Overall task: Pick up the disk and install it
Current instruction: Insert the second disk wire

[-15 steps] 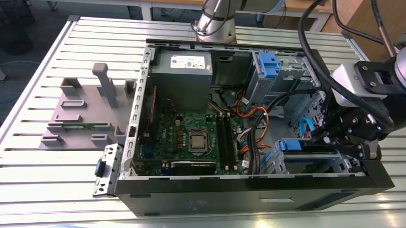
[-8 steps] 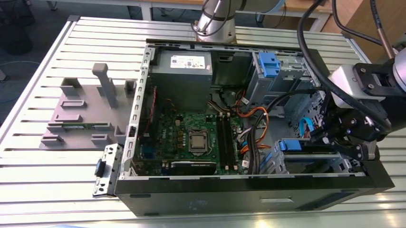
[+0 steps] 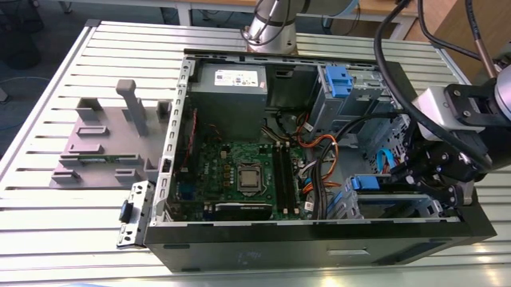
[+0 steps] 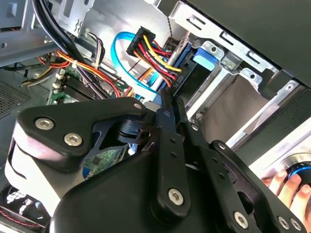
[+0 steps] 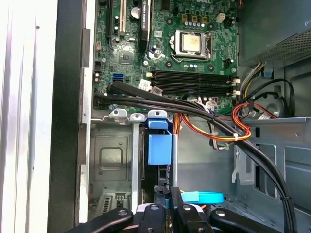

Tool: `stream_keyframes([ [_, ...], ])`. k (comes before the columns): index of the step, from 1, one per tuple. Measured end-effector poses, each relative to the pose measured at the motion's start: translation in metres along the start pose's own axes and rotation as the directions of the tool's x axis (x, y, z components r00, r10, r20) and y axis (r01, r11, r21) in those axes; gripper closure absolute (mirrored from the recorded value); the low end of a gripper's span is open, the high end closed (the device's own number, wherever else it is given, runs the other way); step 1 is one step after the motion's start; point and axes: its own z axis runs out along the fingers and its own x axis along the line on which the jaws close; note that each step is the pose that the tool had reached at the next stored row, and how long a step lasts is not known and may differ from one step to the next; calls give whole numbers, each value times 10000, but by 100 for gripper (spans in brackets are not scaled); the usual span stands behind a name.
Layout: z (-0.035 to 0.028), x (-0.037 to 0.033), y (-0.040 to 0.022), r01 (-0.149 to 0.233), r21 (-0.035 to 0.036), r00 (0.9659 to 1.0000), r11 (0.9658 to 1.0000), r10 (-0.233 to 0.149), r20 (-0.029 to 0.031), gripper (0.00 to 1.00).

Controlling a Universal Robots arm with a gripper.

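Although the disk sits well down inside the open computer case, the step in hand looks like the install rather than the pick-up: in the first wrist view its blue bracket stands on edge in a slot of the metal drive cage, just beside the motherboard. The gripper hangs over that same corner of the case, at the exterior view's right, well apart from the grey stand out on the slatted table. In the second wrist view the two black fingers are drawn almost together, pointing along the disk's edge toward the blue bracket — whether they pinch a thin rim of it or merely rest against it, I cannot tell. A bundle of red, yellow and black wires with its plug and a light blue data cable lie close to the disk's end. My reading is that the work is near its end; what remains calls for a straight, square push along the slot, with care not to snag the black cables that cross just above the cage — a skewed push could jam the bracket.
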Motion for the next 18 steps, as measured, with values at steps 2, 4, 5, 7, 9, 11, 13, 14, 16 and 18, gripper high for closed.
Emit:
stream_keyframes([
  [2,10,2,-1,0,0,10000,10000,0,-2,84],
  [4,21,4,-1,0,0,10000,10000,0,-1,84],
  [5,26,5,-2,-1,0,10000,10000,1,-4,84],
  [7,36,7,-2,0,0,10000,10000,0,-6,84],
  [9,44,8,-3,-1,-1,10000,10000,1,-8,84],
  [11,48,9,-3,-1,-1,10000,10000,1,-6,84],
  [13,48,9,-3,0,0,10000,10000,0,-2,84],
  [14,45,9,-3,0,1,10000,10000,0,2,84],
  [16,39,7,-2,0,2,10000,10000,0,9,84],
  [18,27,6,-2,0,1,10000,10000,0,2,84],
])
